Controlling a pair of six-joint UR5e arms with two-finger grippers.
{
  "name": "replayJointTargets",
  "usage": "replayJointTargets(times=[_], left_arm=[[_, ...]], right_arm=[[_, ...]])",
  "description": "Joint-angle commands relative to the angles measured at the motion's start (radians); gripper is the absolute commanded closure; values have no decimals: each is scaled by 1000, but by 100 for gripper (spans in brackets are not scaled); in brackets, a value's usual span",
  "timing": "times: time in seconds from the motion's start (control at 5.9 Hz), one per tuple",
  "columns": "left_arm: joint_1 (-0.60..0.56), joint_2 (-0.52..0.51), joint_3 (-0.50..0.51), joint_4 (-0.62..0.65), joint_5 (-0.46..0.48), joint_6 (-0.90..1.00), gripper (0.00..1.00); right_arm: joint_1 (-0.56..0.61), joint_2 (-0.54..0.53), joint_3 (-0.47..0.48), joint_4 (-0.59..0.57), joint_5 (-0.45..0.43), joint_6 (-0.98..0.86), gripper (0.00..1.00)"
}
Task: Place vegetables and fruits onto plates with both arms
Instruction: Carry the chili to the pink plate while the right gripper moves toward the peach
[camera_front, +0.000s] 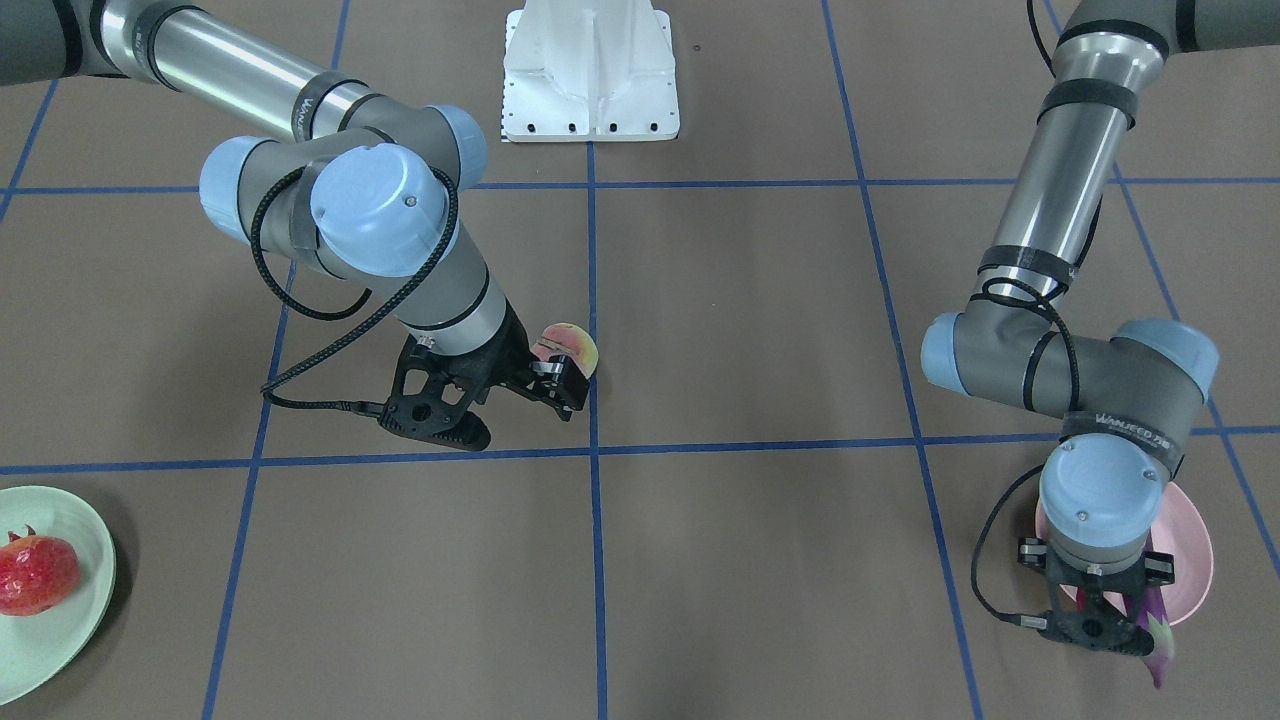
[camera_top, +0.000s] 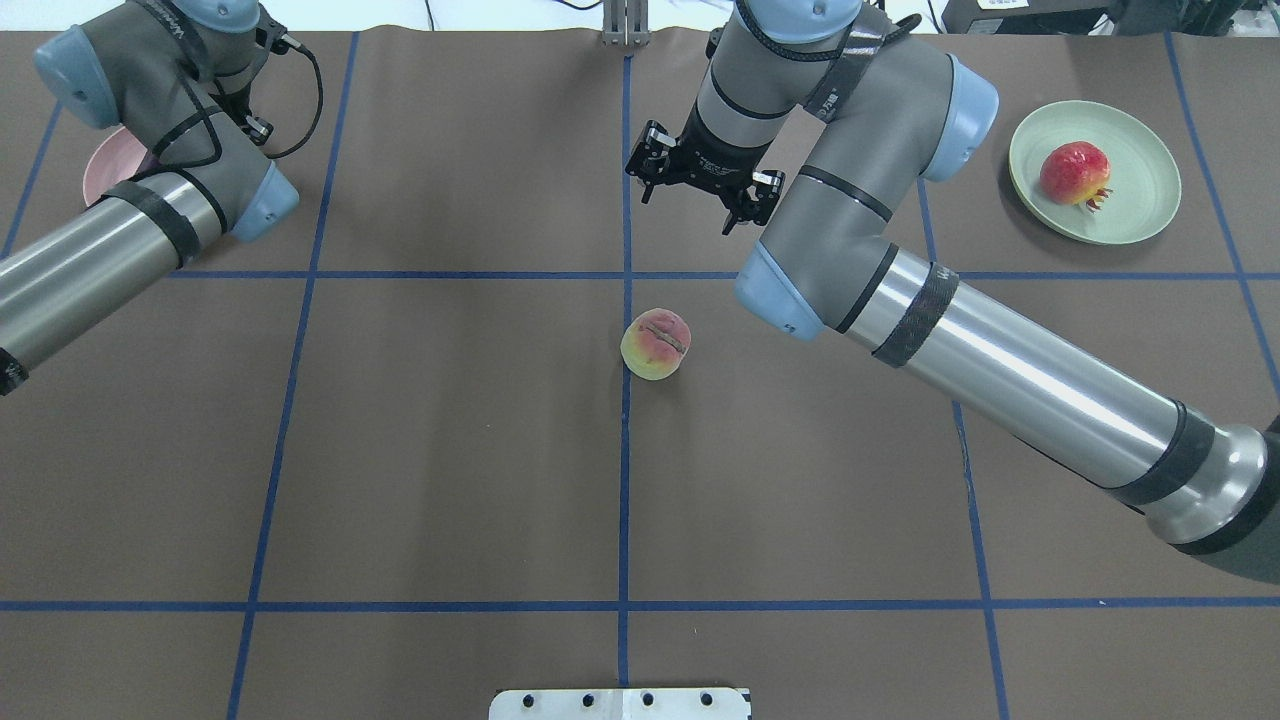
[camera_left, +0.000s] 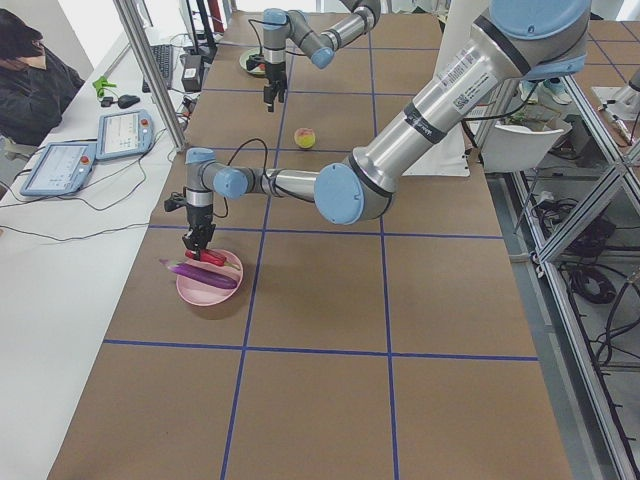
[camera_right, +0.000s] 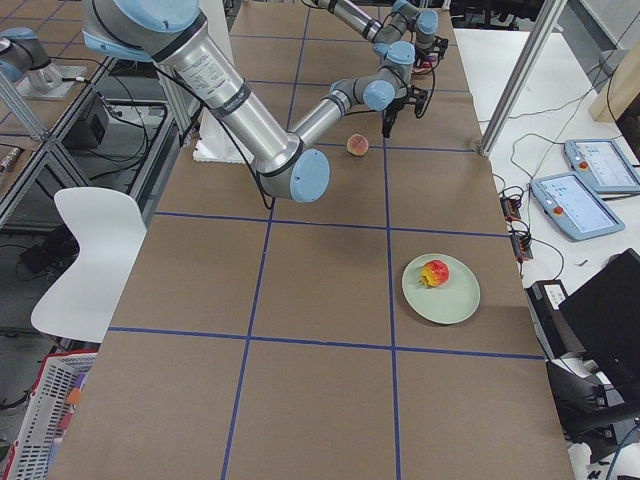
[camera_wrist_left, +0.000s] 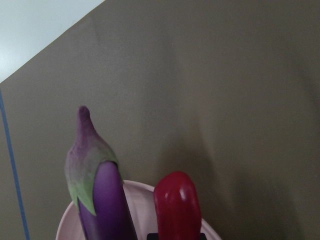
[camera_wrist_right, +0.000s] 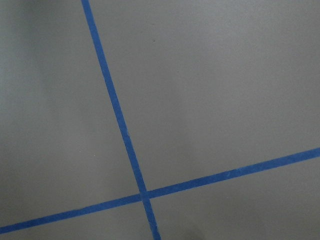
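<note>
My left gripper (camera_left: 199, 247) hangs over the pale pink plate (camera_front: 1192, 560) and is shut on the red chili (camera_wrist_left: 177, 210), held just above the plate. The purple eggplant (camera_wrist_left: 104, 200) lies on that plate with its stem over the rim; it also shows in the front-facing view (camera_front: 1160, 640). My right gripper (camera_top: 690, 205) is open and empty above the table, just beyond the peach (camera_top: 656, 344), which sits on the brown table near the centre line. The pomegranate (camera_top: 1074, 172) lies on the mint green plate (camera_top: 1142, 205) at the far right.
The white base block (camera_front: 590, 70) stands at the robot's side of the table. Blue tape lines (camera_wrist_right: 117, 115) grid the brown surface. Tablets (camera_left: 125, 130) and an operator are on a side desk beyond the far edge.
</note>
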Motion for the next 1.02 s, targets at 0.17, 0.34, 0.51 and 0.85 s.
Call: replayJointTargets(times=[0.17, 0.34, 0.51, 0.85], left_arm=[[-27, 13, -49, 9, -12, 53, 0], [-64, 21, -75, 21, -76, 60, 0], [-128, 20, -115, 93, -169, 107, 0], [-175, 7, -219, 225, -278, 116, 0]], right_arm=[[-2, -1, 18, 0, 0, 2, 1], [-8, -2, 18, 0, 0, 0, 1], [-30, -5, 18, 0, -2, 0, 1], [-135, -14, 12, -6, -102, -16, 0]])
